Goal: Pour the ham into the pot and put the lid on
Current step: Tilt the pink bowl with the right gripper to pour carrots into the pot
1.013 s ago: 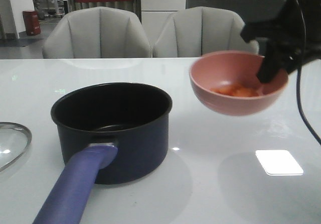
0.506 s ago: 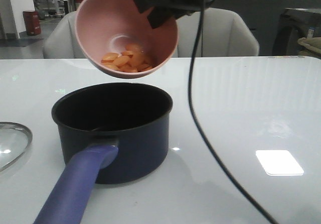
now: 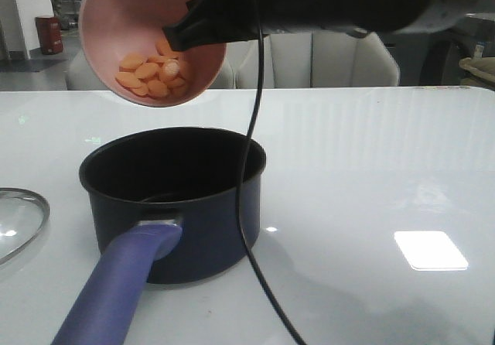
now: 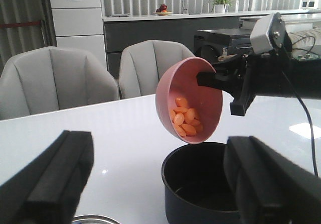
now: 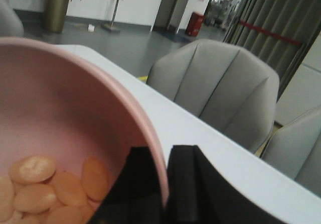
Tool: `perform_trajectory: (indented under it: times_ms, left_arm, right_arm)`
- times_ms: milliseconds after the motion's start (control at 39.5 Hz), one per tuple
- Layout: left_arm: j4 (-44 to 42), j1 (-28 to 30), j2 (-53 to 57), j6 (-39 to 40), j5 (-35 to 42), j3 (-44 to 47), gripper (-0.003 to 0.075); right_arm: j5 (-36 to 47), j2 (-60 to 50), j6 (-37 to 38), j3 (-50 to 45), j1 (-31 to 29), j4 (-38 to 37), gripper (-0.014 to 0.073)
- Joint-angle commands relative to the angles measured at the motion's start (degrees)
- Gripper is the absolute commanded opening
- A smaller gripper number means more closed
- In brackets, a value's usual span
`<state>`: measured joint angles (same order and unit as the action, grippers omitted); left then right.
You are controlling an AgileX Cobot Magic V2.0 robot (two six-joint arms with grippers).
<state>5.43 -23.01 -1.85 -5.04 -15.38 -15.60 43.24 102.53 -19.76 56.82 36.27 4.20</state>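
A pink bowl (image 3: 135,20) hangs tipped steeply on its side above the far left rim of the pot (image 3: 174,198). The ham (image 3: 151,73), orange slices, lies piled against the bowl's low side; none shows in the pot. My right gripper (image 3: 189,24) is shut on the bowl's rim, one finger inside and one outside (image 5: 163,179). The navy pot has a black inside and a purple-blue handle (image 3: 116,291) pointing toward me. The glass lid (image 3: 19,221) lies flat on the table left of the pot. My left gripper (image 4: 160,138) is open and holds nothing, low by the lid.
A black cable (image 3: 251,167) hangs from the right arm and crosses in front of the pot's right side. Two grey chairs (image 3: 317,59) stand behind the white table (image 3: 371,152).
The right gripper carried the bowl from right of the pot up and leftward over it, tipping it further. The ham slid to the low side. Pot and lid stayed put.
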Motion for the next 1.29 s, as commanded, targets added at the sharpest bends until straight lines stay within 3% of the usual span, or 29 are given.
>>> perform_trajectory:
  times_ms: [0,177,532,962,1266]
  left_arm:
    - [0.45,-0.46,-0.68,-0.12,4.05,-1.53,0.0574]
    - [0.45,-0.46,-0.68,-0.12,4.16,-1.53,0.0574]
    - [0.45,-0.46,-0.68,-0.12,4.37,-1.53,0.0574]
    - [0.45,-0.46,-0.68,-0.12,4.47,-1.53,0.0574]
    - [0.45,-0.46,-0.68,-0.12,4.55,-1.53,0.0574]
  right_arm:
    - [16.62,-2.33,-0.72,-1.15,-0.03,-1.33,0.0139]
    - [31.18,-1.64,-2.06,-6.26,-0.03,-4.20,0.0139]
    - [31.37,2.04,-10.79,-5.71,-0.03,-6.41,0.0139]
    - [31.37,-3.40,-18.43,-4.50,-0.03,-7.83,0.0139]
    - [31.37,-4.72,-18.79,-1.78,-0.03,-7.89,0.0139]
